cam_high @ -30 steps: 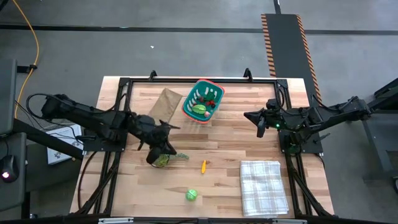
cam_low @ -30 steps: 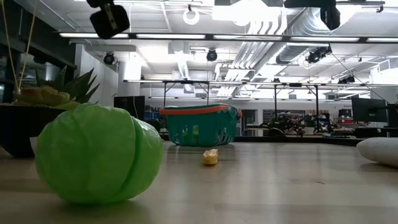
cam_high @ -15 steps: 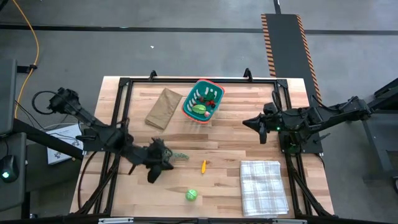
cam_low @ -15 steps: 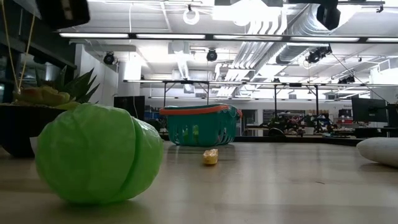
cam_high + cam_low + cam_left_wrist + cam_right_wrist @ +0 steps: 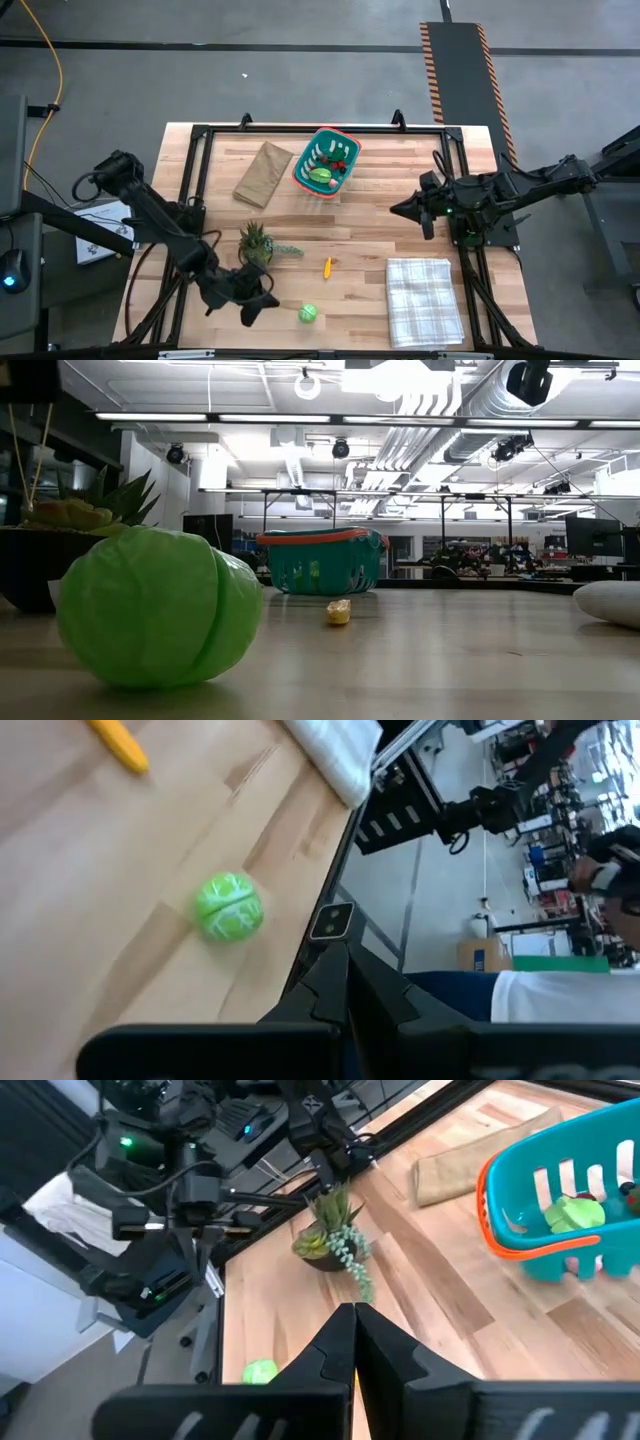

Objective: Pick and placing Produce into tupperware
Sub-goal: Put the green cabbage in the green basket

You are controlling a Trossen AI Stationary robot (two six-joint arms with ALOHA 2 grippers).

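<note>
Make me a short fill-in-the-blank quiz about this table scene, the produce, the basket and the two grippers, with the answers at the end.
1. The round green produce piece lies on the table nearest the ____ gripper.
2. The basket has an ____ rim.
3. The small yellow piece lies between the potted plant and the checked ____.
4. The right gripper is ____, with nothing in it.

Missing words: left; orange-red; cloth; shut

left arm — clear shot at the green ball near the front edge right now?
Probably yes. The left hand sits just beside the green ball, with only bare table between them. Its fingers are shut, so it must open first.
</note>
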